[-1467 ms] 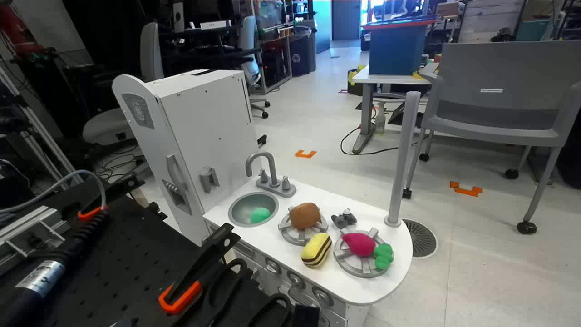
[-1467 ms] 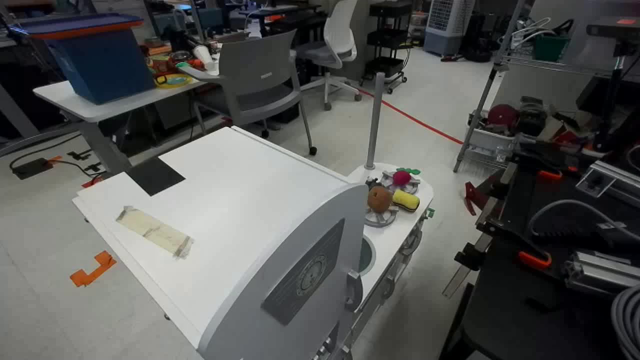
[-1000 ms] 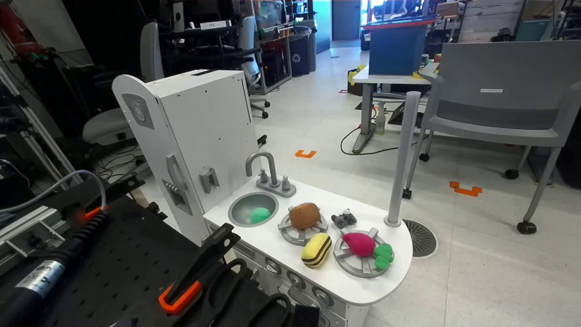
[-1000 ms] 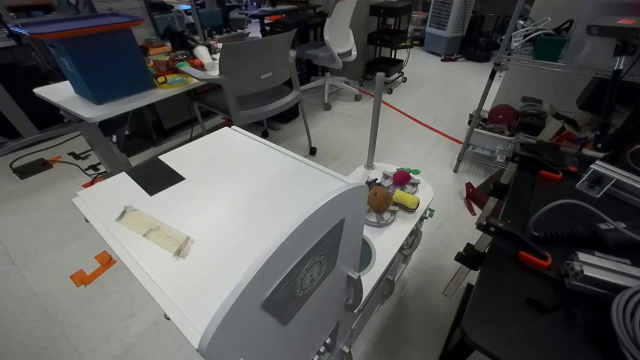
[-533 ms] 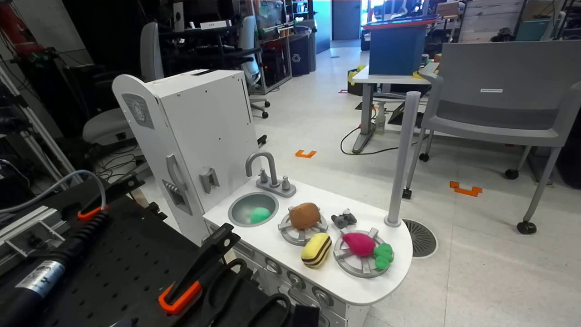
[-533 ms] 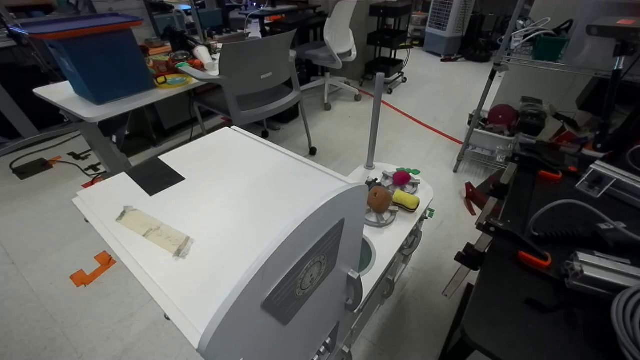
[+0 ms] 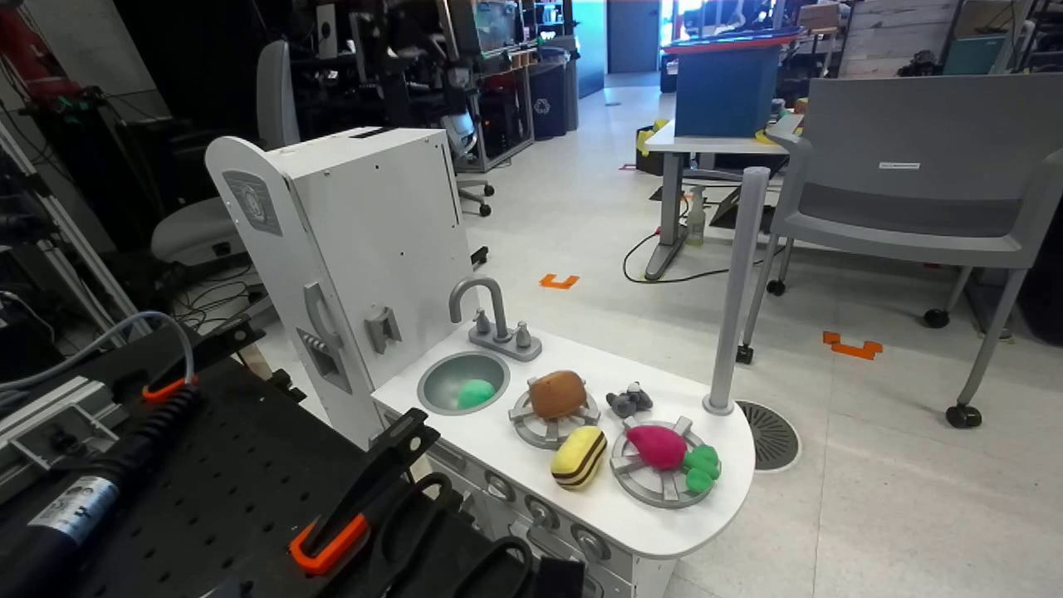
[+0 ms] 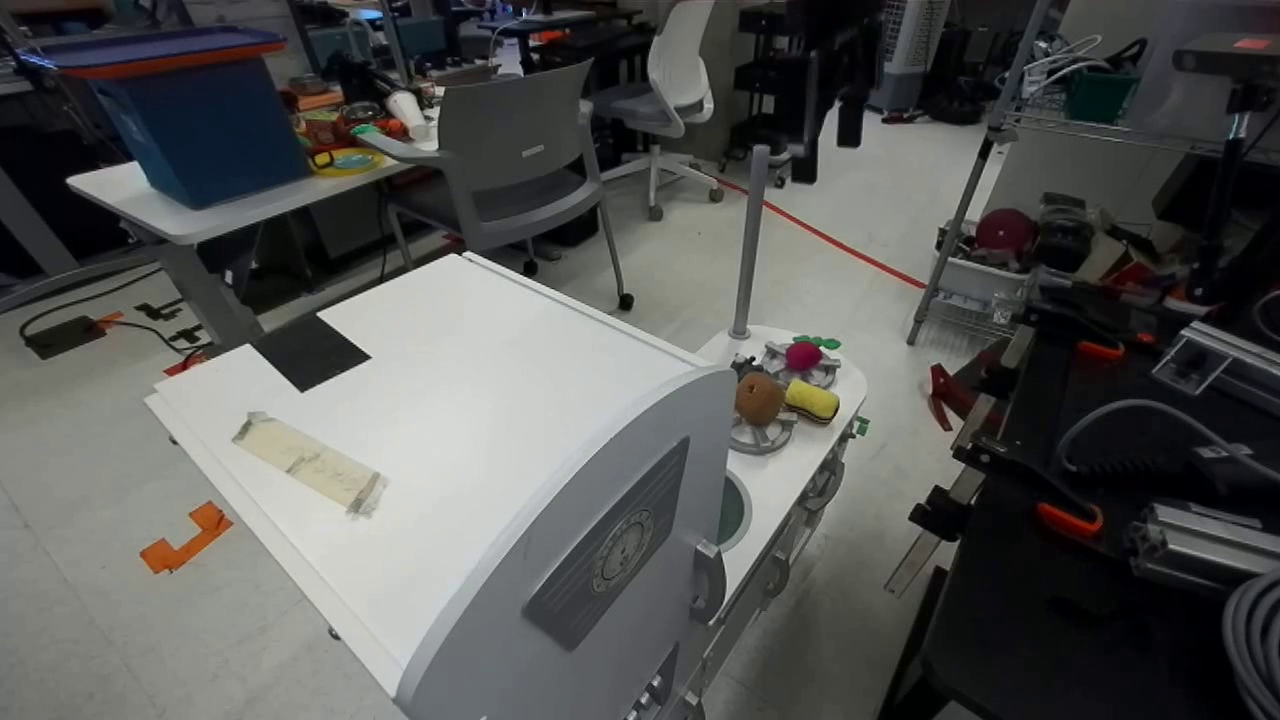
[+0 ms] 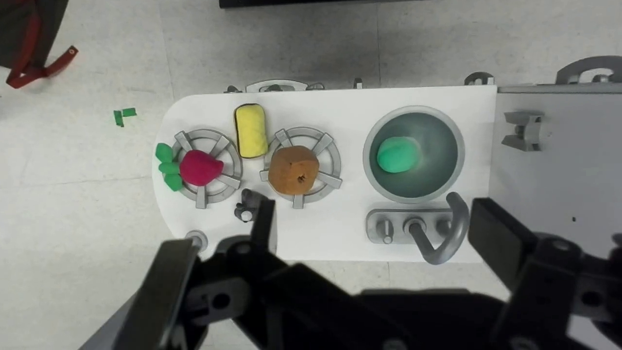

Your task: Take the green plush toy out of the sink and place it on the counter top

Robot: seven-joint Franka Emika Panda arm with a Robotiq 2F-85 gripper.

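Wrist view, nearest us: the black two-fingered gripper (image 9: 373, 223) hangs spread wide, holding nothing, presumably to straddle its target. Beyond, a hooked grey tap (image 9: 456, 240) (a snag we'd steer around) rises from the white, round-ended counter top (image 9: 335, 233), between five and six o'clock of the round grey sink (image 9: 440, 158). Deepest, inside it at nine o'clock, lies the rounded green plush toy (image 9: 397, 154), probably cradled by its curve.

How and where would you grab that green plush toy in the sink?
Probably around its rounded middle, from straight above: the green plush toy sits inside the sink, whose walls would likely block a sideways approach. It lies near the wall closest to the brown toy, so a squeeze along that wall should leave more room.
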